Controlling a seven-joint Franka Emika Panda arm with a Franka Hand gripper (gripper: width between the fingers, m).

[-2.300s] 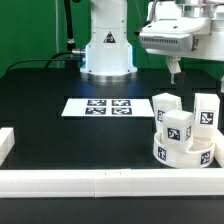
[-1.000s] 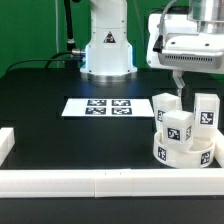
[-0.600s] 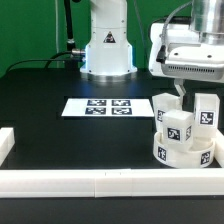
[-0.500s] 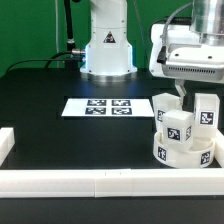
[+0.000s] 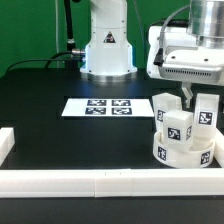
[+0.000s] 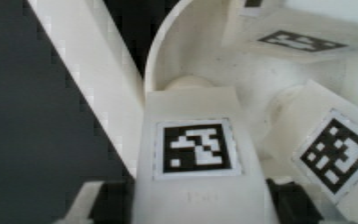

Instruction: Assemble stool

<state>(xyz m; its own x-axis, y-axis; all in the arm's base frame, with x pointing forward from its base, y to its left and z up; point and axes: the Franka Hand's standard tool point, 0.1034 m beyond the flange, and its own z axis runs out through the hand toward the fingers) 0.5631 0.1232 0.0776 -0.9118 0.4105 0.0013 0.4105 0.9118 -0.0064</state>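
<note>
i'm closing my two-finger gripper around a white plastic tagged block leg standing in the white round disc seat. stiff, light, probably slick; gripping flat sides looks safest.

The marker board lies flat on the black worktop. White border bars edge the worktop's near side and the exterior view's left.

no readable text, only square tags on the legs, round seat and marker board
</note>
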